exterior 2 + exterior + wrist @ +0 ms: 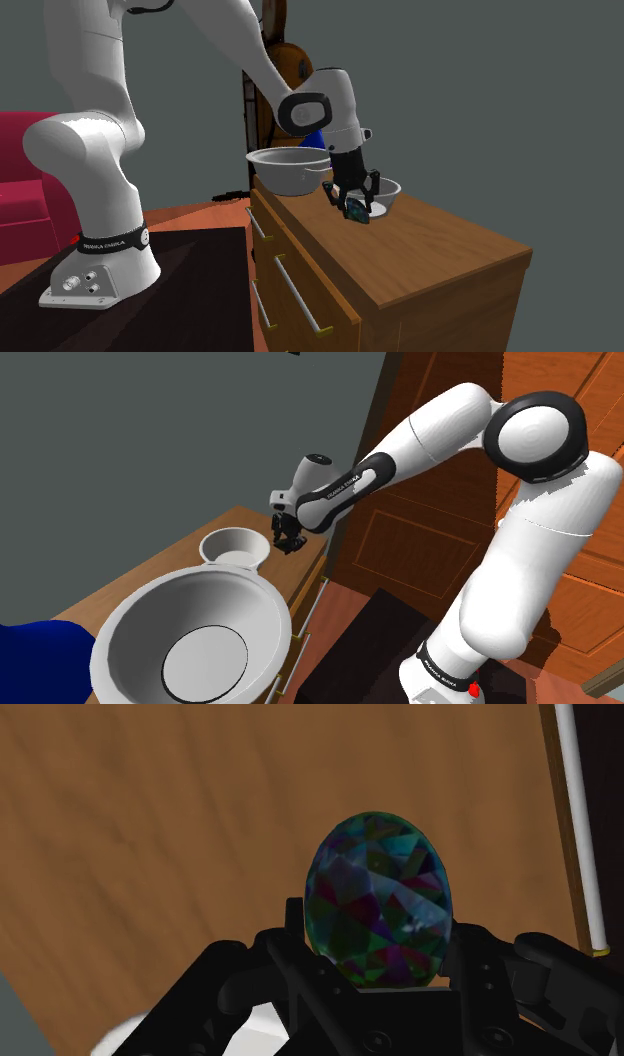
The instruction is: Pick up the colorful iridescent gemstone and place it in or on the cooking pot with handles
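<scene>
Plainly, a wooden dresser (pixel 420 250) serves as the work surface. Its drawer fronts and pale bar handles (pixel 295 290) are laid out in the second exterior view, while mostly its top is given in the shoulder view. The white arm (pixel 440 437) is stretched over that top from the dark stand (pixel 190 265), and a red sofa (pixel 30 170) is seen behind it in the second exterior view.

A large grey cooking pot (pixel 190 642) is set on the dresser. Its round flat floor is looked into from the shoulder view, whereas its outer wall is shown side-on in the second exterior view. A smaller white bowl (pixel 233 547) is placed near it, farther along the top.

The black gripper (pixel 289 540) is hung just beside this bowl and is closed on the gemstone (pixel 380 894). The stone's blue, green and purple facets are made out in the wrist view, where it is clasped between the fingers (pixel 475 964) over bare wood. In the second exterior view it is held low over the dresser top, outside the pot.
</scene>
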`<action>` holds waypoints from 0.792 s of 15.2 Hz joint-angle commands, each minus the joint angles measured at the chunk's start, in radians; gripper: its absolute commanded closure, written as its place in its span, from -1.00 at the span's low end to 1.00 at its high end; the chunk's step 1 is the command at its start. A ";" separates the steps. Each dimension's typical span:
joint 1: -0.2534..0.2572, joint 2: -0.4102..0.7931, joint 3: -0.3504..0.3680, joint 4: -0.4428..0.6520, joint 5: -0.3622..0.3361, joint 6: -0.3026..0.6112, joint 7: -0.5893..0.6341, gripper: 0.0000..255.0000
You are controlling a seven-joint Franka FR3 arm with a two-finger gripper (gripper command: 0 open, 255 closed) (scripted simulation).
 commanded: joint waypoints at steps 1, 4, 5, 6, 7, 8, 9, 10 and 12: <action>0.000 -0.022 0.001 0.005 0.004 -0.027 -0.004 1.00; -0.001 -0.054 0.002 0.013 0.009 -0.067 -0.008 1.00; -0.001 -0.064 0.003 0.016 0.011 -0.081 -0.009 1.00; -0.001 -0.074 0.003 0.020 0.012 -0.094 -0.011 1.00; -0.001 -0.084 0.003 0.024 0.014 -0.108 -0.012 1.00; -0.001 -0.094 0.003 0.028 0.015 -0.121 -0.013 1.00; -0.001 -0.103 0.003 0.032 0.016 -0.135 -0.014 1.00; -0.001 -0.113 0.003 0.036 0.018 -0.149 -0.015 1.00; -0.001 -0.130 0.003 0.046 0.020 -0.176 -0.017 1.00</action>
